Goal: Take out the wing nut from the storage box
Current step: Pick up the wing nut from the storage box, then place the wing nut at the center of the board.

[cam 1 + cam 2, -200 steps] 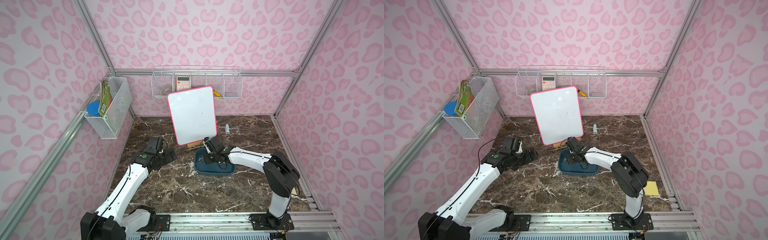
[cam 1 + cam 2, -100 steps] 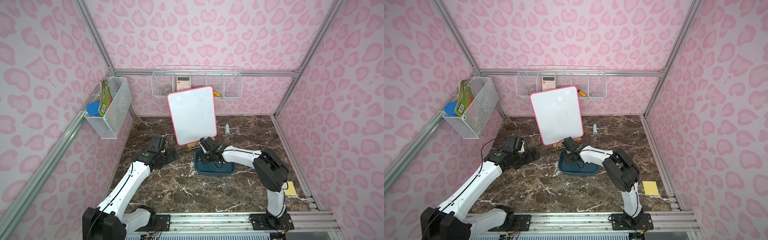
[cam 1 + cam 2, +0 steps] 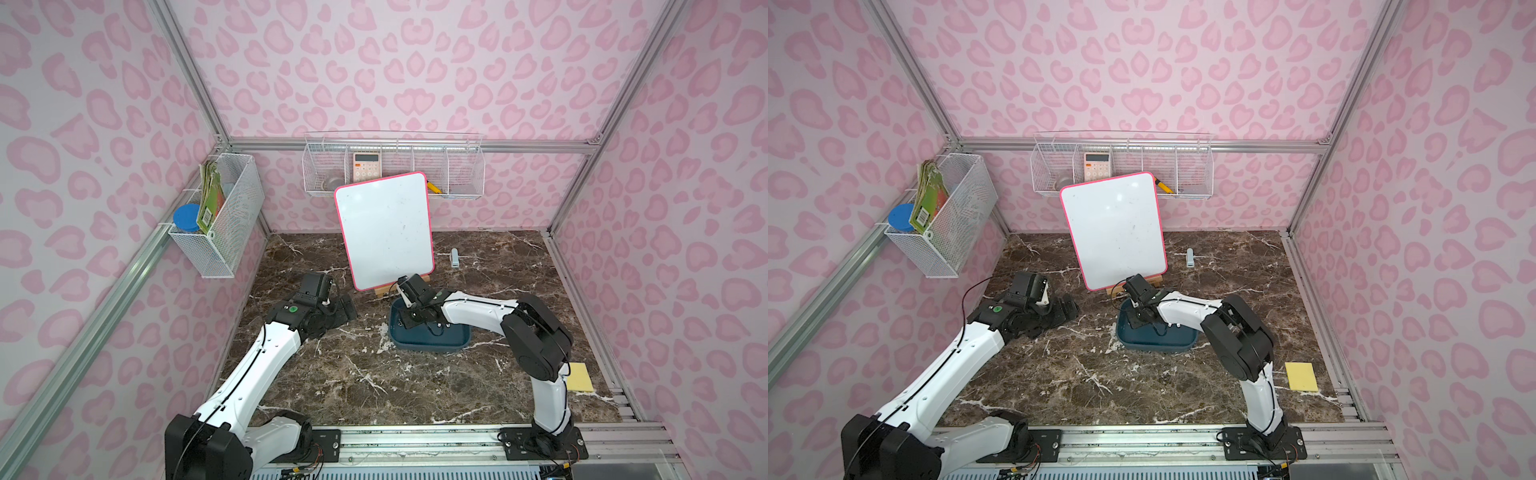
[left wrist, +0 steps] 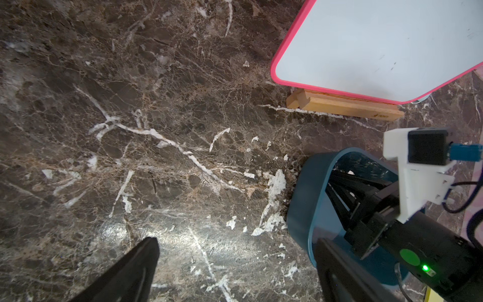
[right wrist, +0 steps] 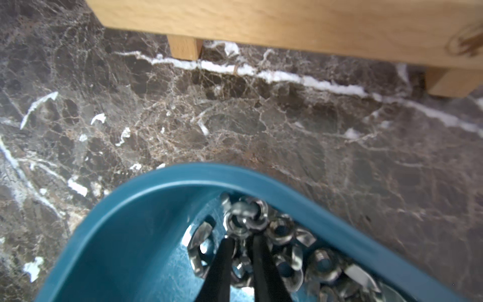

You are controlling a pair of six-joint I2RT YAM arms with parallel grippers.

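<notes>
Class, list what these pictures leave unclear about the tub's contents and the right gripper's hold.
Right wrist view: blur and the piled wing nuts hide whether the right gripper pinches one.
Both top views: nuts too small; the right arm covers part of the storage box.

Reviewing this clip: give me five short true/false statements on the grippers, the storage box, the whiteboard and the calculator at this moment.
1. The right gripper reaches into the storage box. True.
2. The left gripper is shut. False: its jaws stand wide open over the table.
3. The storage box holds a single wing nut. False: many wing nuts lie piled in it.
4. The whiteboard rests on a wooden stand behind the box. True.
5. The calculator lies on the table. False: it sits in the wire basket on the back wall.
</notes>
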